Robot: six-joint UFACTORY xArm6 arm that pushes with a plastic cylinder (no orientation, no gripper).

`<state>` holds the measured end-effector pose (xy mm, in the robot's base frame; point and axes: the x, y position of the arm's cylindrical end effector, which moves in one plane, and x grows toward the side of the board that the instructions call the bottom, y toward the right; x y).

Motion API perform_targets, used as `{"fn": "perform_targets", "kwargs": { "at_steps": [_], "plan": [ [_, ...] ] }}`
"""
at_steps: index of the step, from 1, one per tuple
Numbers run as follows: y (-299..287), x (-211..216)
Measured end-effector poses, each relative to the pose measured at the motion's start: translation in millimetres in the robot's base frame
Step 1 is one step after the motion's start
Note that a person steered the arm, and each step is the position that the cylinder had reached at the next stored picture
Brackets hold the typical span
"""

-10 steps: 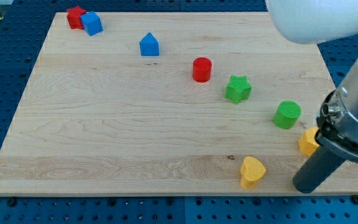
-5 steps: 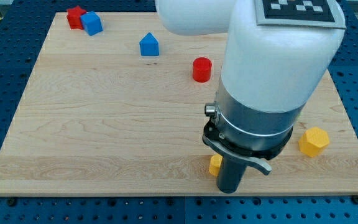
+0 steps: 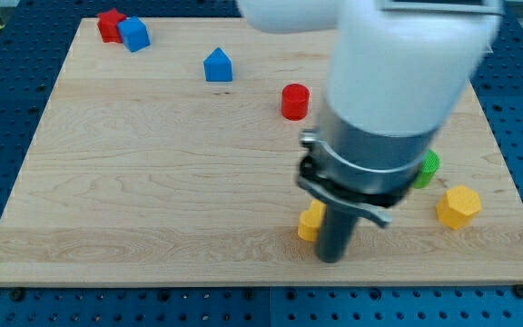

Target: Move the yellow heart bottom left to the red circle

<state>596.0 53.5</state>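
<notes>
The yellow heart [image 3: 310,221] lies near the board's bottom edge, partly hidden behind my rod. My tip [image 3: 332,258] is down on the board, touching the heart's right side. The red circle [image 3: 294,101] stands above them, toward the view's top, well apart from the heart. My arm's large white and grey body covers the middle right of the board.
A blue house-shaped block [image 3: 218,65] sits left of the red circle. A red block [image 3: 108,22] and a blue block [image 3: 135,34] touch at the top left corner. A yellow hexagon [image 3: 458,206] lies at the right, a green circle [image 3: 428,167] just above it, partly hidden.
My tip swept from the right edge leftward to the heart and now moved slightly up. The heart slid left and a little up. The green circle shows again.
</notes>
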Motion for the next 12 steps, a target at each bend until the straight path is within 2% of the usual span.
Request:
{"fn": "perform_targets", "kwargs": {
  "at_steps": [5, 7, 9, 11, 12],
  "plan": [
    [0.8, -19.8],
    [-6.8, -45.8],
    [28.1, -52.0],
    [-21.5, -70.0],
    [-27.8, -79.5]
  ]
}}
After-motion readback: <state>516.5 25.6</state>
